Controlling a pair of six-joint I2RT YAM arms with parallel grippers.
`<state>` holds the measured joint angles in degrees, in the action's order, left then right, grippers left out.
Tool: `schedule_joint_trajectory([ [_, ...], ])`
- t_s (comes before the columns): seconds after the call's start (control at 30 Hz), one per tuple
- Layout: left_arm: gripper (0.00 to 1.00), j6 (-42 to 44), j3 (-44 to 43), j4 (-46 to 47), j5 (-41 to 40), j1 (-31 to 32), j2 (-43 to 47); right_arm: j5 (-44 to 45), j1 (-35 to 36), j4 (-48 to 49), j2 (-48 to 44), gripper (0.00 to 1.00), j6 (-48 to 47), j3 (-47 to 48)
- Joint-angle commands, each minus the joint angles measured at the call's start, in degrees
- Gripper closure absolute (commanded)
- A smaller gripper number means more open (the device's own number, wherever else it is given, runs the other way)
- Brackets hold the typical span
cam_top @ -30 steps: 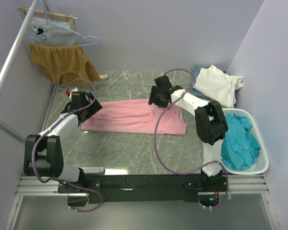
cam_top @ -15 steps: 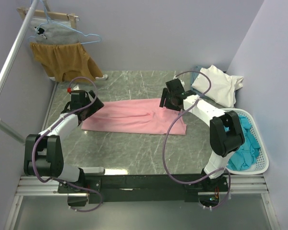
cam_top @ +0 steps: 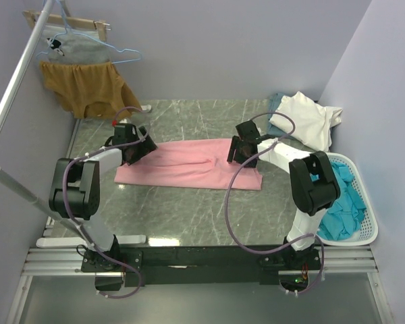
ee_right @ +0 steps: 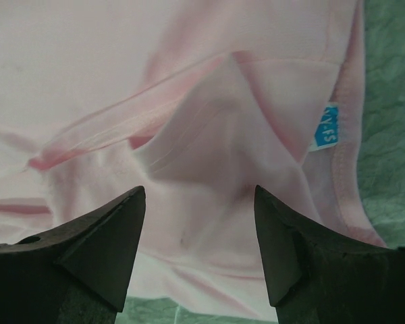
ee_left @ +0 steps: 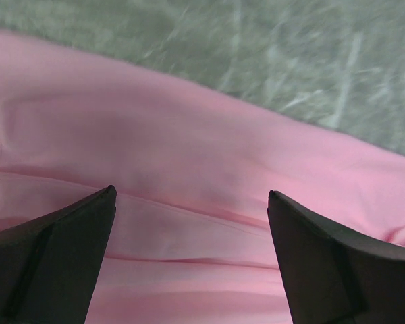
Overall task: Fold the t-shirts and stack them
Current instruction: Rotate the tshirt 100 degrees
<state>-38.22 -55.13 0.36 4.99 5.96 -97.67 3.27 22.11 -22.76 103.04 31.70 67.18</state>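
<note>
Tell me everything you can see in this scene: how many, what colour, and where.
pink t-shirt: one, light pink, long folded strip across the middle of the table
cream-white t-shirt: one, cream-white, far right corner
grey-blue t-shirt: one, grey-blue, partly under the cream-white one
teal t-shirts: a pile, count unclear, teal, in the basket
basket: one, white, right side
size tag: one, blue, at the pink t-shirt's neckline
mustard-brown garment: one, hanging far left
grey garment: one, hanging above it
table: one, grey-green marbled
left claw: one, black, open, over the pink t-shirt's left end
right claw: one, black, open, over its right part
</note>
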Motion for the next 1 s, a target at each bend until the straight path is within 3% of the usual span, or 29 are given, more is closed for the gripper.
schedule_joint_trajectory([
  [0.0, 0.01, 1.2, -2.8, -6.6, -3.4, 1.4, -2.6, 2.4, -1.9, -1.7, 3.3, 0.27, 1.3, 1.9],
  [0.27, 0.0, -1.9, 5.6, -11.3, -1.7, 6.7, 0.2, 7.9, -2.7, -10.6, 12.8, 0.27, 0.0, 14.3],
  [0.5, 0.01, -8.0, 17.0, -12.7, 3.5, 17.3, 8.8, 9.0, -2.8, -18.7, 23.3, 0.27, -3.7, 31.4],
  [0.63, 0.0, -13.8, 26.4, -13.5, 6.9, 23.6, 17.2, 5.6, -2.7, -23.5, 30.6, 0.26, -7.2, 47.5],
  [0.83, 0.01, -19.2, 35.3, -18.7, 11.1, 29.4, 33.7, -7.4, -2.8, -29.7, 44.3, 0.24, -14.6, 75.2],
  [0.97, 0.01, -18.6, 34.1, -19.6, 13.0, 30.4, 44.2, -16.7, -3.6, -19.0, 39.3, 0.22, -13.9, 70.7],
])
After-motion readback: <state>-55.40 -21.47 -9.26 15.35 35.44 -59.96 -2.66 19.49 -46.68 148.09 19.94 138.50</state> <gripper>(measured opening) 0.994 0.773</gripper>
